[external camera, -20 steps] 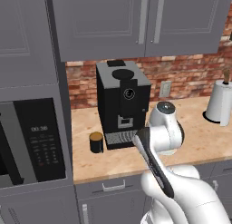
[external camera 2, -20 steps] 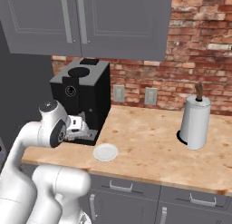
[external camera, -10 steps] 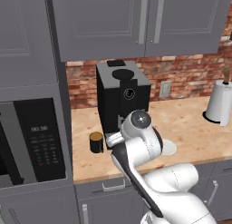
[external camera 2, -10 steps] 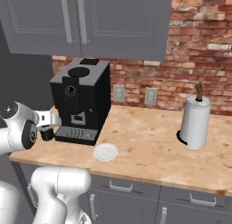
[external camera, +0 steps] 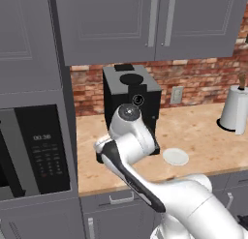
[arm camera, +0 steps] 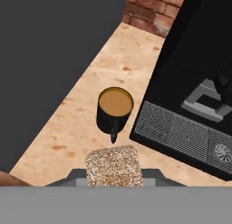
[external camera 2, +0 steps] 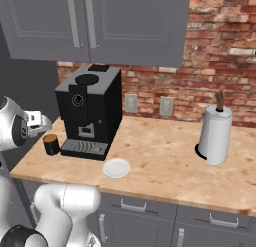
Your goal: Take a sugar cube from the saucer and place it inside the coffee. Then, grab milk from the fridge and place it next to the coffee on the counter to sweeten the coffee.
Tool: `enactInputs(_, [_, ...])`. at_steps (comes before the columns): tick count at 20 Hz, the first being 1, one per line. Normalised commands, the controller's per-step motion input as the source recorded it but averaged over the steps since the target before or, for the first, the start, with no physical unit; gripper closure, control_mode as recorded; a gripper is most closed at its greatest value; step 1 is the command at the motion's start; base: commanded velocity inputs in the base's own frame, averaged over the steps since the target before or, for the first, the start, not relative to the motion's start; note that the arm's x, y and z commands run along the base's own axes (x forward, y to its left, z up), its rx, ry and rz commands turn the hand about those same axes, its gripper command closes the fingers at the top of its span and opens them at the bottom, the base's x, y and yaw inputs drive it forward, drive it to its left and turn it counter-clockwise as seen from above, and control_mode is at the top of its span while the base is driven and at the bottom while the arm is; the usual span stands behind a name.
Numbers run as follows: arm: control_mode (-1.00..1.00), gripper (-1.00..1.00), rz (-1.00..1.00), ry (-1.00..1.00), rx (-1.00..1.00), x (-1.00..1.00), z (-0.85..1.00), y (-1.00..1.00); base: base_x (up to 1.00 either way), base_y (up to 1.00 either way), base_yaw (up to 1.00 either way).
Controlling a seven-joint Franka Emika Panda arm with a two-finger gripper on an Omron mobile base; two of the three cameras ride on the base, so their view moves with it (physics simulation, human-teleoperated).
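In the hand view my gripper [arm camera: 114, 175] is shut on the sugar cube [arm camera: 114, 164], a speckled tan block between the two finger tips. Just beyond it stands the coffee [arm camera: 115, 110], a dark mug with a tan top, handle turned toward the hand. In the right base view the hand [external camera 2: 36, 122] hangs above and slightly left of the coffee [external camera 2: 50, 144]. The white saucer [external camera 2: 116, 167] lies bare on the counter [external camera 2: 160, 161] in front of the machine, also seen as the saucer [external camera: 175, 156]. The milk and the fridge are out of view.
The big black coffee machine [external camera 2: 90, 111] stands right beside the mug, its drip grille [arm camera: 181, 128] close to the hand. A dark tall cabinet with a built-in microwave [external camera: 43, 151] walls off the left. A paper-towel roll [external camera 2: 215, 133] stands far right. Grey cupboards [external camera 2: 125, 26] hang overhead.
The arm has swung left from in front of the coffee machine to above the mug, with the cube still in the gripper. Saucer and mug have not moved.
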Motion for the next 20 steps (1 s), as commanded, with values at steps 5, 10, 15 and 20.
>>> enactInputs(5, [-1.00, 1.00, 0.00, 0.10, -0.04, 0.20, -0.29, 0.09, 0.00, 0.00, 0.00])
enactInputs(10, [-1.00, 1.00, 0.00, 0.17, 0.00, 0.31, -0.37, 0.17, 0.00, 0.00, 0.00])
enactInputs(15, [-1.00, 1.00, 0.00, 0.10, 0.00, 0.28, -0.28, 0.21, 0.00, 0.00, 0.00])
enactInputs(20, [-1.00, 1.00, 0.00, 0.02, 0.00, 0.25, -0.33, 0.18, 0.00, 0.00, 0.00])
